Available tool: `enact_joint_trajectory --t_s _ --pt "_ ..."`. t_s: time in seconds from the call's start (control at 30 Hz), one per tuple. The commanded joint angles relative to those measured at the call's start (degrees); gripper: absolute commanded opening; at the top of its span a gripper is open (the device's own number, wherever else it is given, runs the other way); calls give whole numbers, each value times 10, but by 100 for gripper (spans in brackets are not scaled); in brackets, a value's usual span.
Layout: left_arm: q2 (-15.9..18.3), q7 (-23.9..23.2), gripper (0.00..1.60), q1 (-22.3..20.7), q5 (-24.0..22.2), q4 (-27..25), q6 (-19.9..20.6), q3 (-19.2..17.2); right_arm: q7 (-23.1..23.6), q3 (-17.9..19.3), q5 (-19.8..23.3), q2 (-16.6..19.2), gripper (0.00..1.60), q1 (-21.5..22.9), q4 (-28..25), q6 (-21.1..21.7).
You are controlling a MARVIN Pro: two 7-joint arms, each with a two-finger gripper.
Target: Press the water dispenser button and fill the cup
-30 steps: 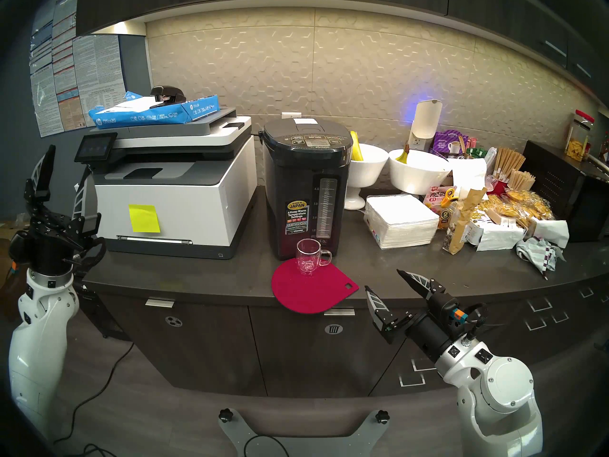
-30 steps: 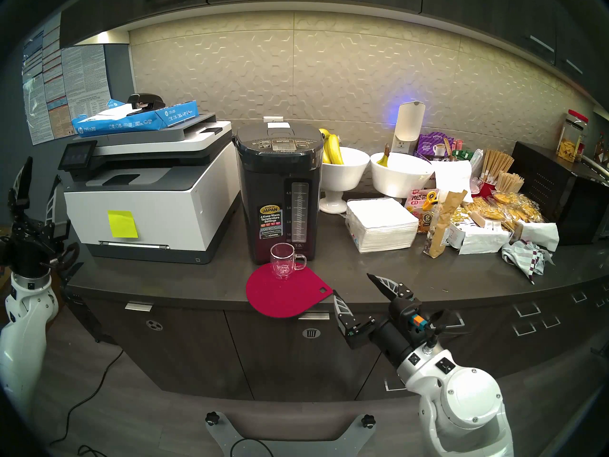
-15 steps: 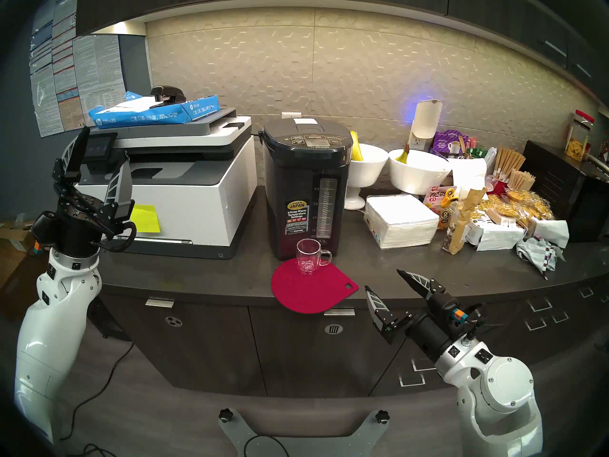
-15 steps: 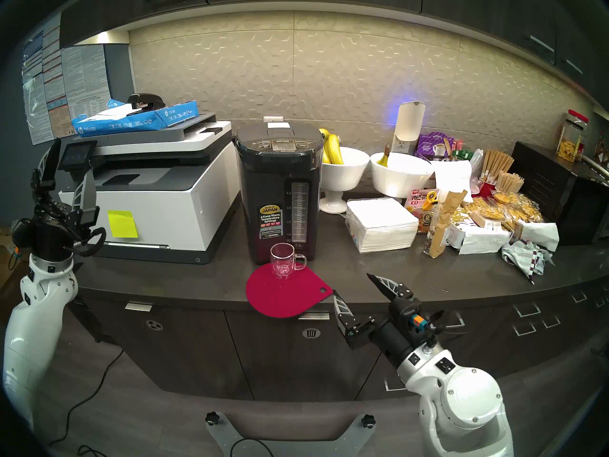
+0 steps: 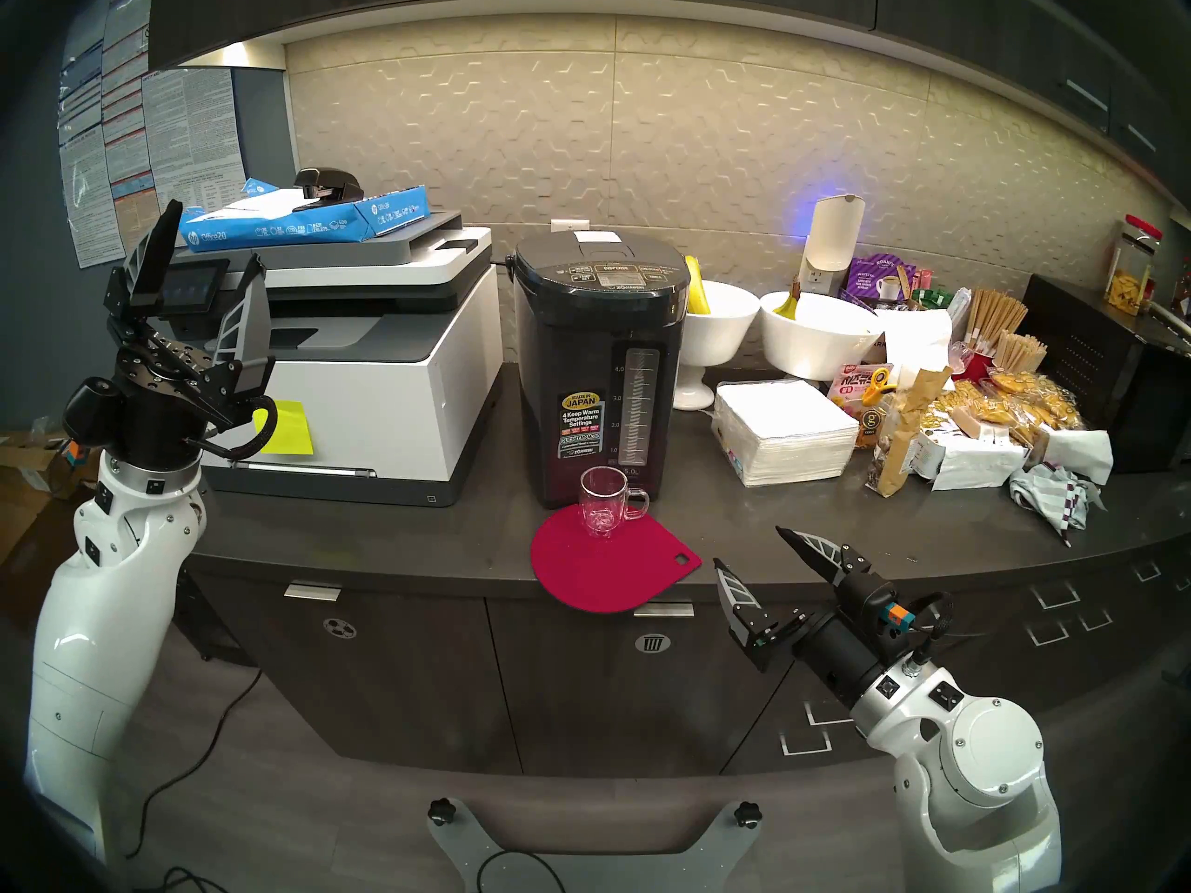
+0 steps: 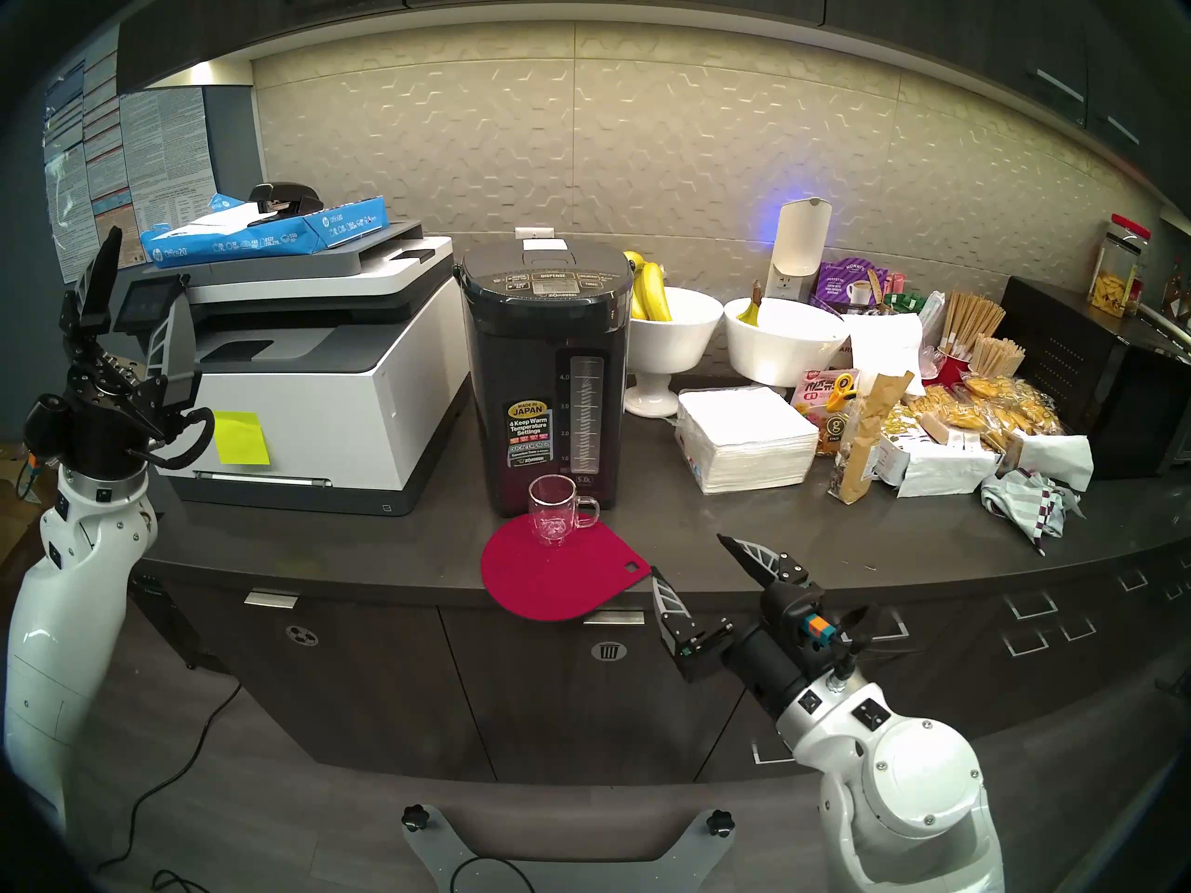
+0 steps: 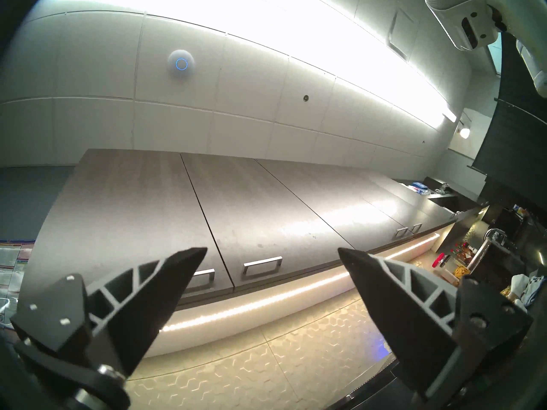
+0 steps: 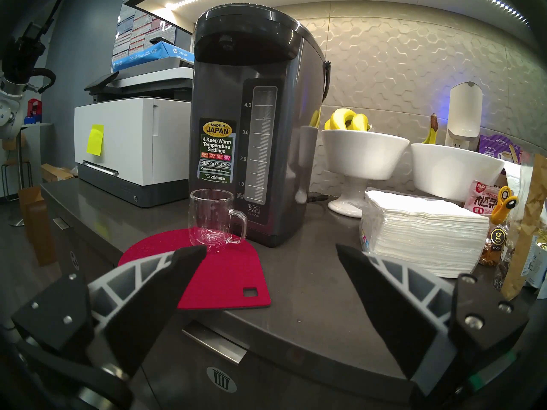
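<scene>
The black water dispenser (image 5: 596, 370) (image 6: 544, 382) (image 8: 251, 119) stands mid-counter, with the dark DISPENSE button (image 5: 615, 268) (image 6: 553, 275) on its top panel. In front of its base the empty clear glass cup (image 5: 602, 502) (image 6: 554, 510) (image 8: 210, 217) sits on a red mat (image 5: 606, 569), handle to the right. My left gripper (image 5: 216, 233) (image 6: 149, 259) (image 7: 272, 249) is open and empty, pointing up in front of the printer's left side, far left of the dispenser. My right gripper (image 5: 747, 545) (image 6: 688, 553) (image 8: 270, 248) is open and empty at the counter's front edge, right of the mat.
A white-and-grey printer (image 5: 361, 357) with a blue paper ream on top stands left of the dispenser. To the dispenser's right are two white bowls (image 5: 715, 318) with bananas, a napkin stack (image 5: 783, 431) and snack bags. The left wrist view shows mostly upper cabinets and ceiling.
My left arm has risen and swung right, from beside the counter's left end to in front of the printer's screen, gripper open throughout. The right arm and the cup have not moved.
</scene>
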Motion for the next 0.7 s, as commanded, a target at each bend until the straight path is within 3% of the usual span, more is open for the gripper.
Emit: enact_joint_trajectory --t_s 0.0,0.37,0.67 --pt "13 18 160 -65 10 5 17 27 1 -1 -1 1 160 1 -14 -2" --pt "3 29 160 -132 42 26 36 85 1 -1 -1 1 160 1 -14 -2" --pt "1 34 160 -152 63 19 42 109 1 -1 -1 1 160 1 -14 -2"
